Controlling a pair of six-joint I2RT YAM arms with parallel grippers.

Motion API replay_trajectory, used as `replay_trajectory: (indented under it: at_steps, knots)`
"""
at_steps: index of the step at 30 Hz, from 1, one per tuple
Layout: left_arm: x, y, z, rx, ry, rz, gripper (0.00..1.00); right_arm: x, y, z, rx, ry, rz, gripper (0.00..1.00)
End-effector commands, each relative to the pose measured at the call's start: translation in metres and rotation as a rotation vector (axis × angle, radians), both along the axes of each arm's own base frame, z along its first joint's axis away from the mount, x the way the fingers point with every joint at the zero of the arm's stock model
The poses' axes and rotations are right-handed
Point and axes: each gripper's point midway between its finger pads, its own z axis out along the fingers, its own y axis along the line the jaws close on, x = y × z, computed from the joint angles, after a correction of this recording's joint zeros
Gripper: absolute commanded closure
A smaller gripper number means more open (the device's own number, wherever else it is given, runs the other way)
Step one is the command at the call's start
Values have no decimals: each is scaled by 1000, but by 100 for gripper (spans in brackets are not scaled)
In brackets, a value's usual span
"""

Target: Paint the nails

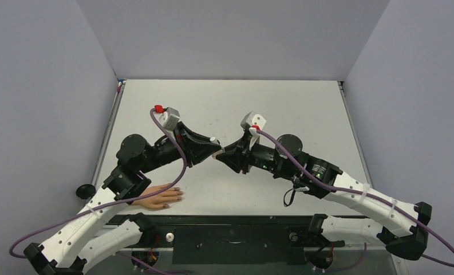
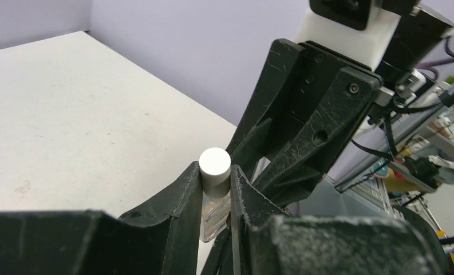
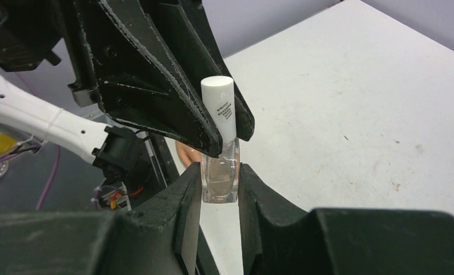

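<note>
Ok, both arms meet at the centre of the top view, above the table [image 1: 304, 109]. The left gripper [image 2: 216, 189] is clamped on the small clear bottle [image 3: 218, 184] high up. My left wrist view shows both fingers tight against it, with the white cap [image 1: 213, 139] poking out above them. The right gripper [image 3: 219, 173] is closed on the glass body lower down. In my right wrist view its fingers press both sides, and the left fingertips sit just above them around the base of the cap. The bottle stands roughly upright there, cap leaning slightly to the left of the frame.

The nails [image 1: 180, 195] are at the lower left of the top view, on a peach fake hand [image 1: 158, 198]. It lies flat at the near table edge with its fingers pointing right and its wrist end tucked under the left arm [image 1: 107, 197]. The nails show only as dark specks at the fingertips, well apart from the bottle and both grippers. I can't tell their finish at this size.
</note>
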Motion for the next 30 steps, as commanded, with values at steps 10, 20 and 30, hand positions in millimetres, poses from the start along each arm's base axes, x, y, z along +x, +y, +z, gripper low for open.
replay_trajectory:
  at_steps: [10,20,30]
  knots:
    - [-1,2,-1,20,23,23,55,31,2,25,65,-20,-155,100]
    - [-13,10,3,108,25,3,31,24,-5,26,65,-23,-142,100]
    - [-54,16,29,113,-93,-172,38,-30,-8,52,177,-91,126,100]
